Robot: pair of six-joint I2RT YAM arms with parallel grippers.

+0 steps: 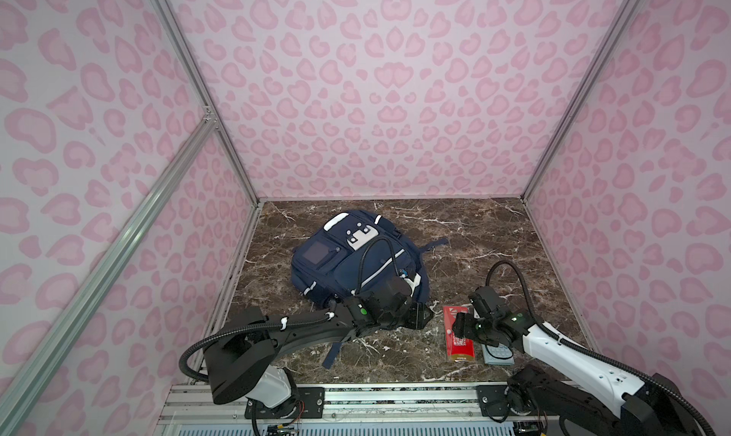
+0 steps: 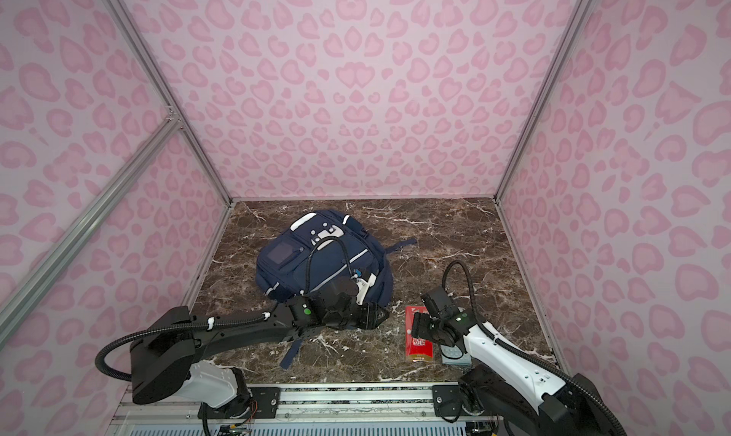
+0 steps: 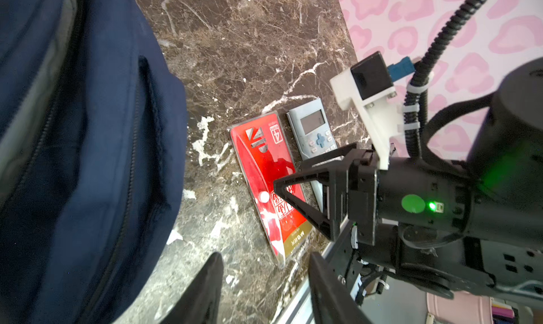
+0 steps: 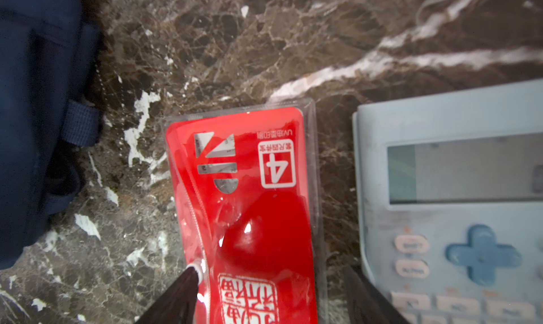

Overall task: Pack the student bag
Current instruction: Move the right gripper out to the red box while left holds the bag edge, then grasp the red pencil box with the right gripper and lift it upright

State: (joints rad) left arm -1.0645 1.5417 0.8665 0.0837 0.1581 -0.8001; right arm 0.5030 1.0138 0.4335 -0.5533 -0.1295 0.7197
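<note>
The student bag (image 1: 356,264) (image 2: 316,260), a navy backpack with white stripes, lies flat on the left half of the marble table. My left gripper (image 1: 419,315) (image 3: 264,281) hovers at the bag's near right edge, open, with only bare marble between its fingers. The bag's side (image 3: 88,160) fills about the left third of the left wrist view. My right gripper (image 1: 461,327) (image 4: 270,296) is low over a red plastic packet (image 1: 461,351) (image 4: 249,190). It is open, and its fingers straddle the packet's width. A light-blue calculator (image 1: 498,355) (image 4: 455,175) lies right beside the packet.
A loose navy strap (image 1: 332,355) trails from the bag toward the front edge. An aluminium rail (image 1: 395,398) runs along the table's front. Pink patterned walls close in the other three sides. Bare marble (image 1: 474,232) stretches behind and to the right of the bag.
</note>
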